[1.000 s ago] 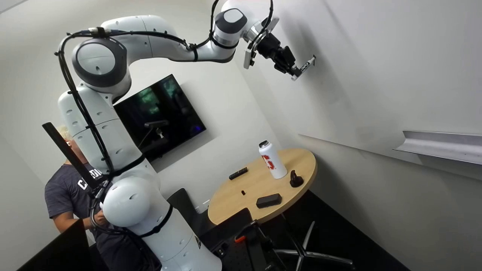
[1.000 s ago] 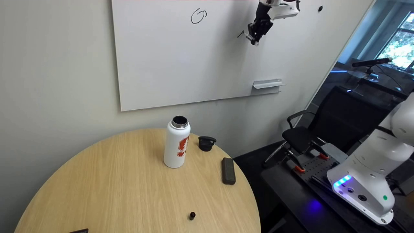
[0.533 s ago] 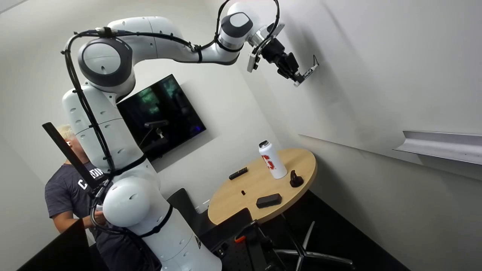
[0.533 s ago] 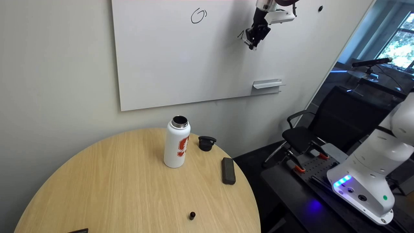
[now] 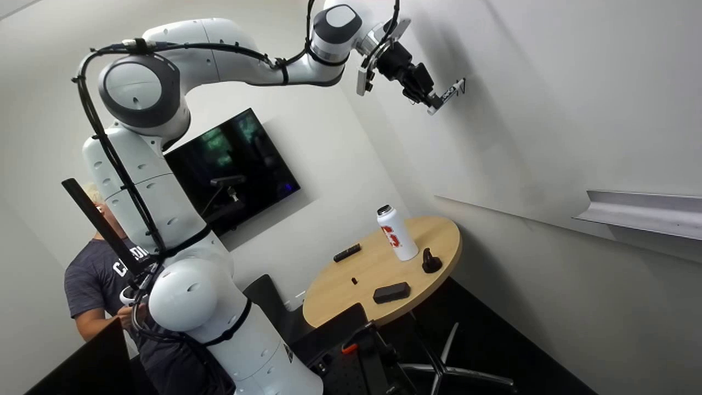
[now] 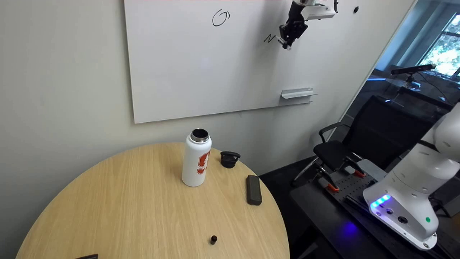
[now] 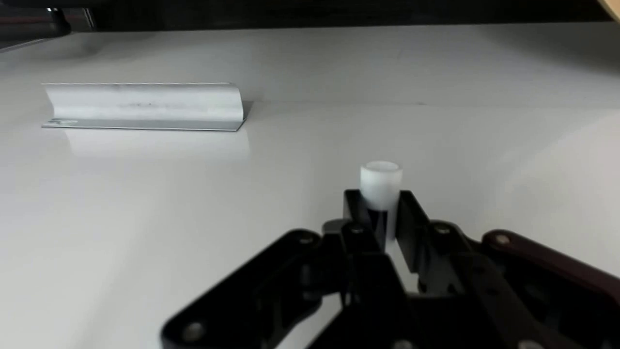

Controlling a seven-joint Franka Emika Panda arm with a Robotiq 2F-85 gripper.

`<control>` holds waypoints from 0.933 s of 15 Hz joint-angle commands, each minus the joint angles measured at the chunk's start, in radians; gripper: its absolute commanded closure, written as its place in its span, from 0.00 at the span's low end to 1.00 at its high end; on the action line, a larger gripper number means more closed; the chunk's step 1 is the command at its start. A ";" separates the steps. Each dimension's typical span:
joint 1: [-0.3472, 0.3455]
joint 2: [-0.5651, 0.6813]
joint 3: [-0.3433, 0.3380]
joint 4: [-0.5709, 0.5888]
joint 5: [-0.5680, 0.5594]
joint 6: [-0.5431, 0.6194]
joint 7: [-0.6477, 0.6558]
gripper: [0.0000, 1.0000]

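Observation:
My gripper is shut on a white marker with dark print, high up at the whiteboard. In the wrist view the marker's white rear end sticks out between the black fingers. Its writing end is hidden there. In an exterior view the marker tip meets, or nearly meets, the end of a black zigzag line shaped like an N. Farther along the board is a round black scribble.
A metal tray juts from the board's lower edge. Below, a round wooden table bears an uncapped white bottle, its black lid, a dark eraser-like block, a small black cap and a remote. A person stands behind the arm.
A single short stroke has grown into a peak, then an N-shaped zigzag. My gripper dipped with the marker, then rose again, ending slightly farther from the round scribble.

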 commanded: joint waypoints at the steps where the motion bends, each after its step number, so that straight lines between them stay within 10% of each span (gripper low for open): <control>1: -0.024 -0.028 -0.011 0.007 0.010 0.006 -0.012 0.95; 14: -0.023 0.044 -0.008 0.016 0.056 -0.013 -0.033 0.95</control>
